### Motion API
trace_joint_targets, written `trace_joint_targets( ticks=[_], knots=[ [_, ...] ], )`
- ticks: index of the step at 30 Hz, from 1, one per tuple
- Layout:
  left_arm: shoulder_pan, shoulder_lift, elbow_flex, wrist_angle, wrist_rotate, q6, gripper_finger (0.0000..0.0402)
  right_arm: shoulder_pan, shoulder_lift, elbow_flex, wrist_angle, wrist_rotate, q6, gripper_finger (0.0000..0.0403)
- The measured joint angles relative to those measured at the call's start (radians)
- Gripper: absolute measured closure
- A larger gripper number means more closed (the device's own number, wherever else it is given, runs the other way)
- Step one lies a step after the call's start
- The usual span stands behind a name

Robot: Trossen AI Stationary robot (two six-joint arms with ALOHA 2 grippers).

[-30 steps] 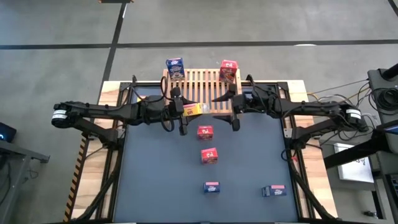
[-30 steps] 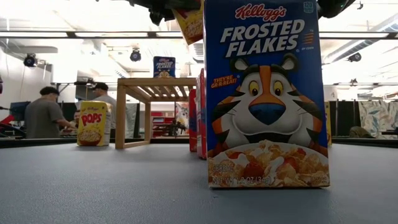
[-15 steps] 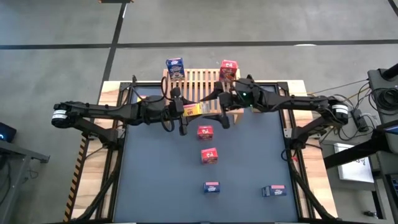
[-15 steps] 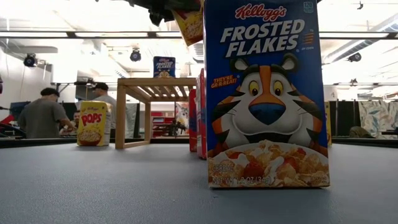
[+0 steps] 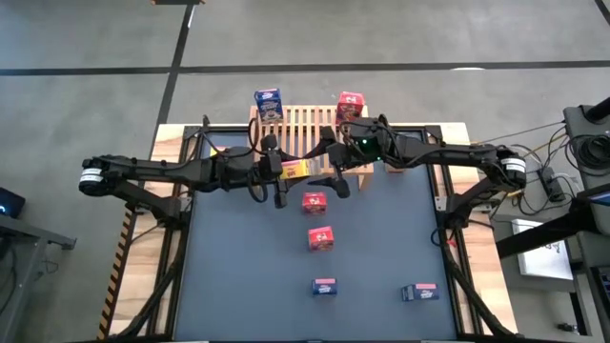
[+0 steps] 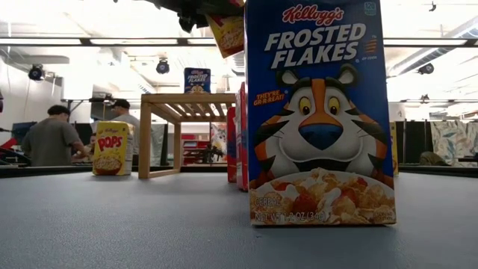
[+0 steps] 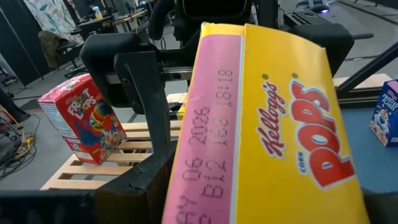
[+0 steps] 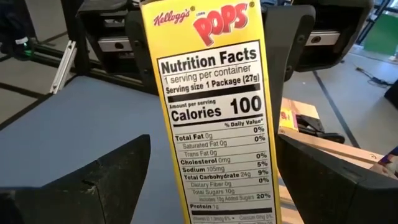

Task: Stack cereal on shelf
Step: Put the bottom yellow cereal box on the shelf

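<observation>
Left gripper (image 5: 283, 170): I see it closed on a yellow Pops box (image 5: 296, 168), held in the air just in front of the shelf's near edge.
Right gripper (image 5: 332, 168): I see its fingers (image 8: 93, 180) spread wide, one on each side of the same yellow Pops box (image 8: 214, 118), not touching it.
Shelf (image 5: 310, 122): a light wooden slatted rack at the far edge of the dark table (image 5: 238, 286).
On the shelf: I count a blue box (image 5: 268, 103) standing at its far left corner and a red box (image 5: 351, 107) at its far right corner.
On the table: two red boxes (image 5: 315, 202) (image 5: 320, 237) in a line in front of the shelf, and two blue boxes (image 5: 325, 285) (image 5: 419, 292) near the front edge.
Low view: a second yellow box (image 6: 109, 148) stands on the table left of the shelf; a blue Frosted Flakes box (image 6: 321, 112) fills the foreground.
Background: a person (image 6: 51, 138) stands beyond the table.
</observation>
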Motion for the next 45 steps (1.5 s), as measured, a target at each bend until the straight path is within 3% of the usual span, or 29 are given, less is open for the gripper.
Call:
trace_joint_targets(
  ticks=[6, 15, 19, 30, 35, 41, 45],
  knots=[
    [0.000, 0.000, 0.000, 0.000, 0.000, 0.000, 0.0207, 0.000, 0.000, -0.002, -0.016, 0.003, -0.029, 0.0087],
    [0.000, 0.000, 0.000, 0.002, 0.001, 0.000, 0.0207, 0.000, 0.000, -0.001, -0.016, 0.031, -0.036, 0.0201],
    [0.000, 0.000, 0.000, 0.009, 0.001, 0.000, 0.0207, 0.000, -0.001, 0.000, -0.015, 0.036, -0.038, 0.0232],
    [0.000, 0.000, 0.011, 0.007, 0.000, -0.036, 0.0201, 0.000, -0.001, 0.001, -0.010, 0.041, -0.043, 0.0229],
    [0.000, 0.000, 0.055, -0.064, -0.002, -0.028, 0.0154, 0.000, -0.003, 0.002, -0.003, 0.065, -0.043, 0.0229],
    [0.001, -0.002, 0.169, -0.312, -0.034, -0.021, 0.0085, -0.012, -0.006, 0.002, 0.019, 0.110, -0.033, 0.0228],
    [0.001, -0.012, 0.233, -0.439, -0.095, -0.005, 0.0062, -0.045, -0.007, 0.002, 0.054, 0.104, -0.006, 0.0227]
  ],
)
